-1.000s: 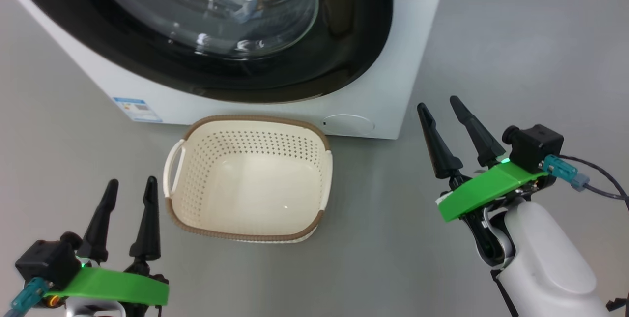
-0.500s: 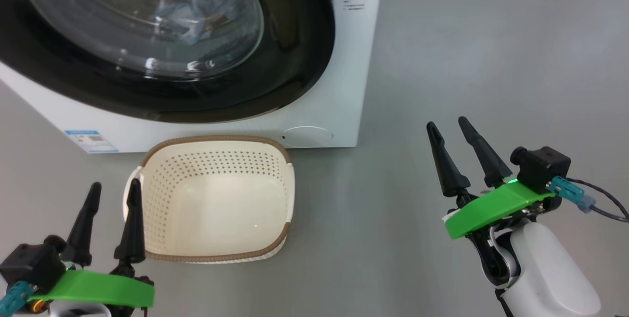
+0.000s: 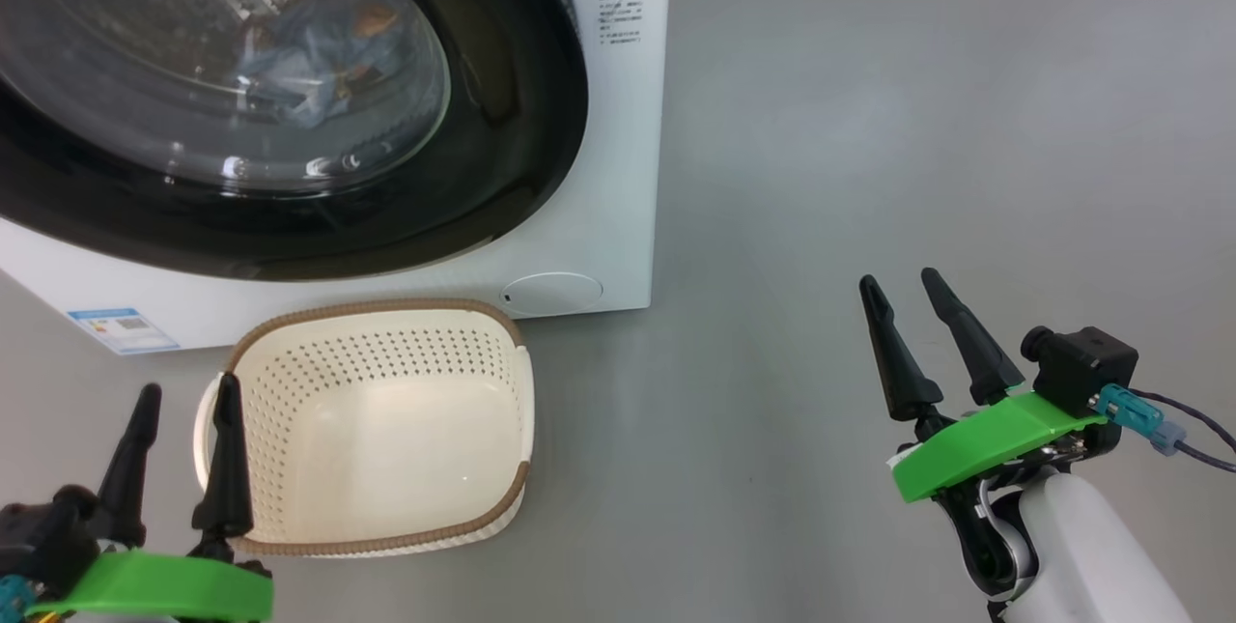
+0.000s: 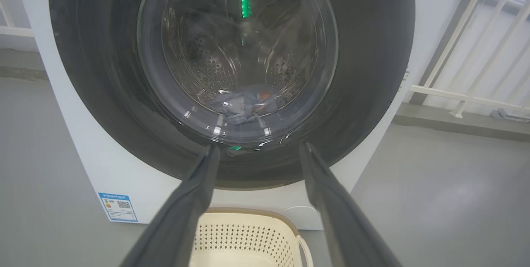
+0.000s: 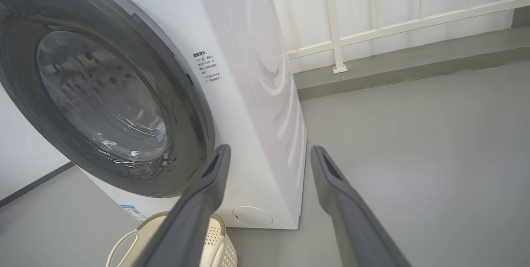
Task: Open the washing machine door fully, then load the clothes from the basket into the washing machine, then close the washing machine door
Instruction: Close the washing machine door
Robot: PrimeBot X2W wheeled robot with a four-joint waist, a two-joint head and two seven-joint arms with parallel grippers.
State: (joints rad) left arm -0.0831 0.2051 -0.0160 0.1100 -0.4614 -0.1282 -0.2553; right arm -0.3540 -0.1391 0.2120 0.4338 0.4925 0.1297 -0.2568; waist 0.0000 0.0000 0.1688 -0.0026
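Note:
The white washing machine (image 3: 618,169) stands ahead with its black-rimmed round door (image 3: 512,150) shut against the front. Through the glass, the light-blue clothes (image 3: 309,53) lie in the steel drum, and they show again as clothes (image 4: 244,103) in the left wrist view. The cream basket (image 3: 377,306) sits on the floor before the machine, with nothing in it. My left gripper (image 3: 189,385) hovers open well above the basket, pointing at the machine's door, nothing between its fingers. My right gripper (image 3: 898,277) is open over bare floor, right of the machine, and empty.
A round filter cap (image 3: 550,293) and a blue label (image 3: 124,328) mark the machine's lower front. Grey floor (image 3: 869,121) stretches to the right. A white railing (image 5: 372,31) and a low kerb run behind the machine.
The head camera has swung right, so the machine and basket sit further left and lower in the picture. Both grippers stay open and well above the floor.

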